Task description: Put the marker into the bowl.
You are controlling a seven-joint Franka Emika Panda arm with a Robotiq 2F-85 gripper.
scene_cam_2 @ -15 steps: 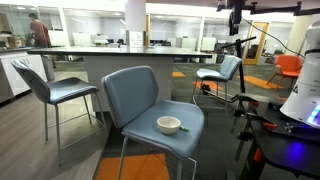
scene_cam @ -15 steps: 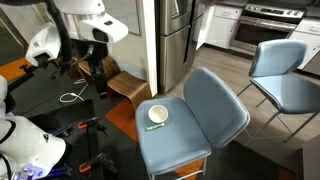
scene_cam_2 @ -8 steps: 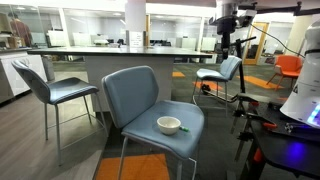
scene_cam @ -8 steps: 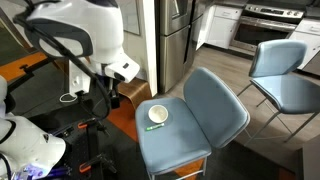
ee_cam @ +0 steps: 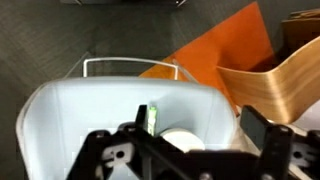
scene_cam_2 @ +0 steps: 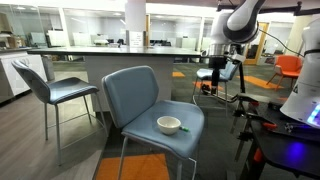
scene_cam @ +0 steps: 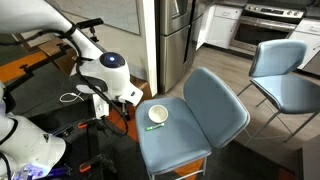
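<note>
Pincer [ee_cam: 176,136] is open: in the wrist view both dark fingers [ee_cam: 100,150] stand wide apart with nothing between them. It grips nothing.

Bowl [scene_cam: 157,114] sits upright on the counter [scene_cam: 185,140], which here is the seat of the blue chair. It's on the part of the seat away from the backrest. In the wrist view the bowl [ee_cam: 182,141] shows low and centre, partly hidden by the pincer body.

Marker [scene_cam: 154,127] is not in the bowl. It lies flat on the counter just beside the bowl, toward the seat edge. In the wrist view the marker [ee_cam: 151,119] is a short green and white stick right at the bowl's rim. Can't tell if the two touch. The marker's green end is visible in an exterior view that shows the bowl [scene_cam_2: 169,125] side-on.

The arm [scene_cam: 112,64] is off to the side of the bowl opposite the backrest, beyond the seat edge and above bowl level. The pincer [scene_cam_2: 218,66] hangs down from it, well apart from the bowl and touching nothing on the counter.

Around the bowl's chair:
- A bent-wood stool [scene_cam: 126,88] sits on the floor beyond the arm.
- An orange floor patch [ee_cam: 212,55] lies past the far edge of the seat.
- A second blue chair [scene_cam: 282,70] stands well apart on the backrest side.
</note>
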